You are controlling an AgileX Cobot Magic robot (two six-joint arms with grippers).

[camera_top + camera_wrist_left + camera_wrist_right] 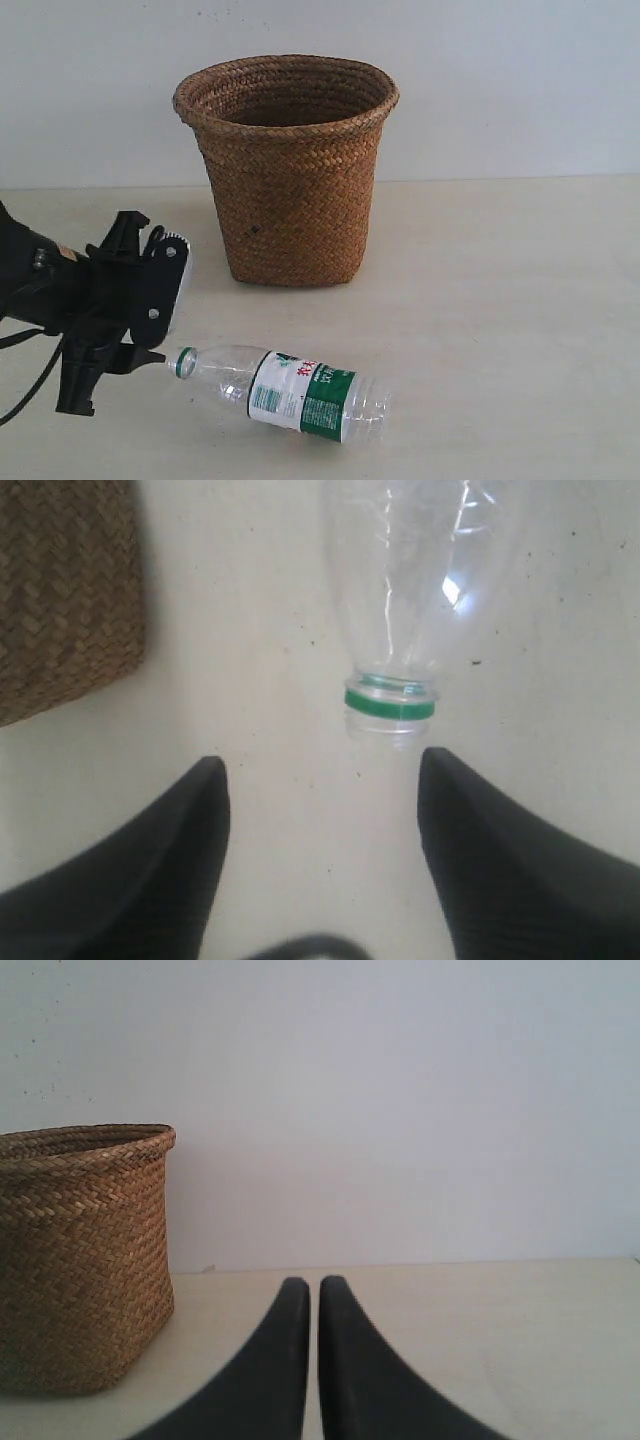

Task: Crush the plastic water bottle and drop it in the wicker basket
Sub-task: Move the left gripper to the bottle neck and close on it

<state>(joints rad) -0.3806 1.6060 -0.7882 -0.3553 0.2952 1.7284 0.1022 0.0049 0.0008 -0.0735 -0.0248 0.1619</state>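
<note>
At the left edge of the exterior view the left gripper (320, 765) sits low over the table (500, 300), its two dark, matte fingers (170, 870) spread wide with bare surface between them and nothing held; just ahead of their tips, not yet between them, lies the open mouth of the plastic water bottle (300, 393), ringed in green; the bottle rests on its side, uncrushed, neck toward that gripper, its clear ribbed body wrapped in a white-and-green label; behind it and apart from it stands the wicker basket (290, 200), upright, brown, tightly woven in a herringbone pattern, tapering from a thick rolled rim to a narrower base, its mouth open; right of bottle and basket the pale, smooth, faintly speckled tabletop runs clear to the frame edge; a plain whitish wall (520, 90) closes the back; the right gripper (313, 1285), seen only in its wrist view, holds its curved black fingers almost together, gripping nothing, with the basket off to one side.
</note>
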